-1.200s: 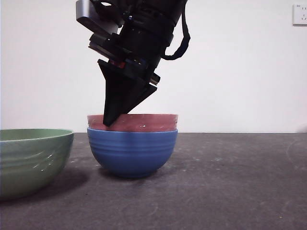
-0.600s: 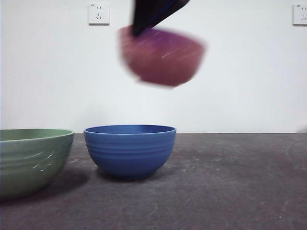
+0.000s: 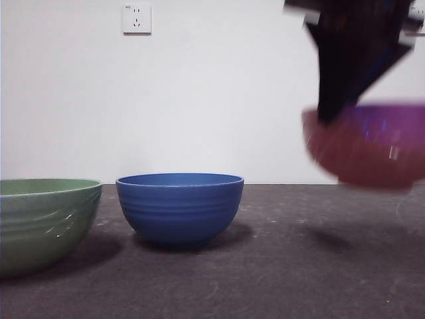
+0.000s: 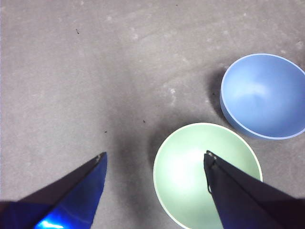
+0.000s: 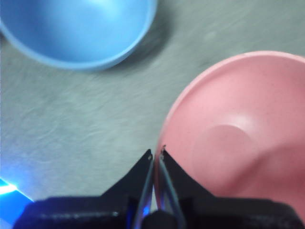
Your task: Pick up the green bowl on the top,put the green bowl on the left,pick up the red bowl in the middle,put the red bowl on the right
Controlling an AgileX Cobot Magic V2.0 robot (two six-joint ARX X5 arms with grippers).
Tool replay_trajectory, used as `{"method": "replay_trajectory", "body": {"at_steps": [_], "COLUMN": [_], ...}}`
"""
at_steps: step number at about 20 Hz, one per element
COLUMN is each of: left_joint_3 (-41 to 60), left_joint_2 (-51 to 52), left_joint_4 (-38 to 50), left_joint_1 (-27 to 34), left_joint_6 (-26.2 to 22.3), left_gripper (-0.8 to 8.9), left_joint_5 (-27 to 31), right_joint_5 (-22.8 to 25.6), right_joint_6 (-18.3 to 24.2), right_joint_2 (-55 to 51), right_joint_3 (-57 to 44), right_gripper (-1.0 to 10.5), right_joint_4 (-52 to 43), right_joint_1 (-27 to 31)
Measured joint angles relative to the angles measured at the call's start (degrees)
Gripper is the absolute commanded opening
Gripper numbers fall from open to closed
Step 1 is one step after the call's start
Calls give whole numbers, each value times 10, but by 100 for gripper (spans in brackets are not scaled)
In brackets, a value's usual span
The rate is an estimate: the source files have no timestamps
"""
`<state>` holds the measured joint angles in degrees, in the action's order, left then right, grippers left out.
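The red bowl [image 3: 368, 146] hangs in the air clear of the desk [image 3: 279, 266], well to the right of the blue bowl [image 3: 180, 207], its rim pinched in my right hand [image 5: 156, 153]. The green bowl [image 3: 43, 222] sits just left of the blue bowl, under my left hand [image 4: 155, 160], which is spread wide and holds nothing.

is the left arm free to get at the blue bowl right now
Probably yes. The left gripper hangs open and empty above the green bowl, and the blue bowl sits uncovered beside it; the right gripper has carried the red bowl away.
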<state>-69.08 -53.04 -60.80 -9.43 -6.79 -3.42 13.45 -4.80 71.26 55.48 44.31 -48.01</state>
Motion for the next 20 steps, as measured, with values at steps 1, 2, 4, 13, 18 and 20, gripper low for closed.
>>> {"method": "replay_trajectory", "body": {"at_steps": [1,2,4,13,18,20], "left_joint_3": [0,0,0,0,0,0], "left_joint_2": [0,0,0,-1,-1,-1], "left_joint_4": [0,1,6,7,30,56], "left_joint_1": [0,0,0,0,0,0], "left_joint_6": [2,4,4,4,4,4], "left_gripper": [342,342,342,342,342,341], "left_joint_5": [0,0,0,0,-3,-31], "right_joint_5": [-5,-15,-37,-103,-104,-101], "right_joint_6": [-5,-6,-6,1,2,16], "right_joint_2": [5,15,38,110,83,27], "right_joint_3": [-17,-21,-20,-20,-20,-20], "right_gripper": [-12,-12,-12,280,315,312], "right_joint_4": [-31,-53,-89,-121,-132,-154], "right_joint_1": [-5,-9,-11,-12,-11,-4]}}
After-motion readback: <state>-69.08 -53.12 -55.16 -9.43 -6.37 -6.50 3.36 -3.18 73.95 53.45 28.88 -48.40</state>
